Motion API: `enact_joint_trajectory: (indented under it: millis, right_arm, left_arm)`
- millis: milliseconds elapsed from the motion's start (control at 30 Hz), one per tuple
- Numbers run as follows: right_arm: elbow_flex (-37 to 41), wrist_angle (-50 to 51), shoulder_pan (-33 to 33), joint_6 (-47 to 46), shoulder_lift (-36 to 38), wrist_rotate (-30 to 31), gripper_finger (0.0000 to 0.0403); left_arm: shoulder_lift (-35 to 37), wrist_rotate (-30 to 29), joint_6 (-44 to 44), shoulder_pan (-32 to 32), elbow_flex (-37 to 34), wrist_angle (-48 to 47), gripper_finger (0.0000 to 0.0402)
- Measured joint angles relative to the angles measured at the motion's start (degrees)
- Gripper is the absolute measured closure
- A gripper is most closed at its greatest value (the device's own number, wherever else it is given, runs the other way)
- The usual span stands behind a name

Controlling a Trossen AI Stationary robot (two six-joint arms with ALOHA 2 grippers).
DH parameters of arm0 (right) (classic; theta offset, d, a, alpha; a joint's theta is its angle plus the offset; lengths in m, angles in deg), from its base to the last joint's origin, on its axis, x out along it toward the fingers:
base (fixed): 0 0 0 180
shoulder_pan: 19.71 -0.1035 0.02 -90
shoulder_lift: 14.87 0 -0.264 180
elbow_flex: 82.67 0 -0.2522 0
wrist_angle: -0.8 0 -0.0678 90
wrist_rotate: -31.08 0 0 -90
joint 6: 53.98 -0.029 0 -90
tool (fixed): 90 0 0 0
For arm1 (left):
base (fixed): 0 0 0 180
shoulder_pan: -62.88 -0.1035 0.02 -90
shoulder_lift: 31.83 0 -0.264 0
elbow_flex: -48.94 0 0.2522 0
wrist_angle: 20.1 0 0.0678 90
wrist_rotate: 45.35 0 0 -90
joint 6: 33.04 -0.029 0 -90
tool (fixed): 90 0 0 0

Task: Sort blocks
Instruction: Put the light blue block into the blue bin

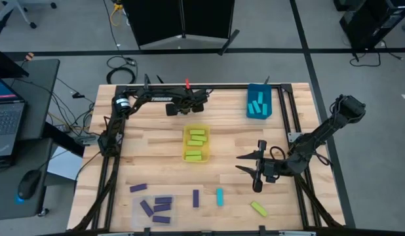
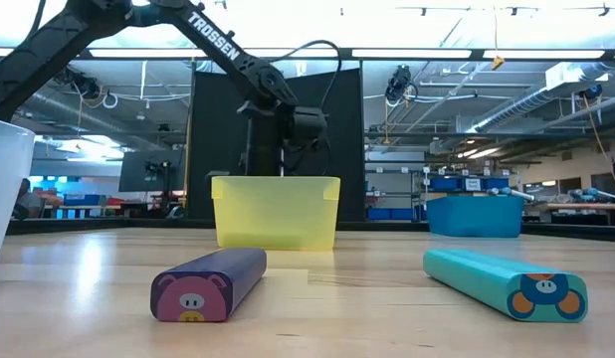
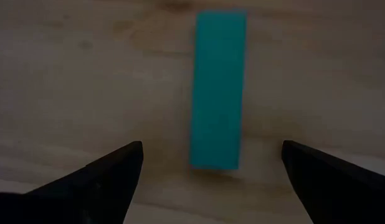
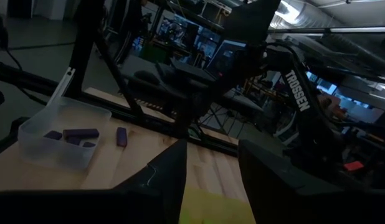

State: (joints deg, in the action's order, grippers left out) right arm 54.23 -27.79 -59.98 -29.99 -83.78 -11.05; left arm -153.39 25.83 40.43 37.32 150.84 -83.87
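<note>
We note right gripper (image 1: 250,165) fingers spread apart over the desk (image 1: 229,141), cyan block (image 1: 219,196) and yellow-green block (image 1: 258,208) lying just beyond the fingertips, left gripper (image 1: 204,99) parked far off, its fingers wide open.

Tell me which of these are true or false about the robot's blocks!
1. The blue bin holds cyan blocks. True.
2. The yellow bin is empty. False: yellow-green blocks lie in it.
3. The purple block in the low view has a pig on its end. True.
4. Every cyan block is in a bin. False: one cyan block lies on the table.
5. The right gripper is inside the blue bin. False: it is over the table, between the yellow bin and the table's right edge.
</note>
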Motion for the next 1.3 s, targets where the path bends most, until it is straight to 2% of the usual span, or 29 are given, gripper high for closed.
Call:
enact_joint_trajectory:
  millis: [333,933,1033,1300]
  right_arm:
    - [-0.02,0.00,1.69,-0.17,0.00,0.00,0.0249]
    - [-0.02,0.00,1.69,-0.23,0.00,0.31,0.0249]
    - [-0.02,0.00,1.69,-0.23,0.00,0.35,0.0249]
    - [-0.02,0.00,1.69,-0.25,0.00,0.44,0.0249]
  left_arm:
    - [0.04,1.88,-5.64,-2.16,-0.39,5.10,0.0011]
    - [0.04,3.40,-6.88,-3.29,-0.35,3.86,0.0016]
    - [0.04,3.40,-6.88,-3.29,-0.35,3.76,0.0045]
    - [0.04,3.07,-7.29,-3.29,-0.35,3.93,0.0164]
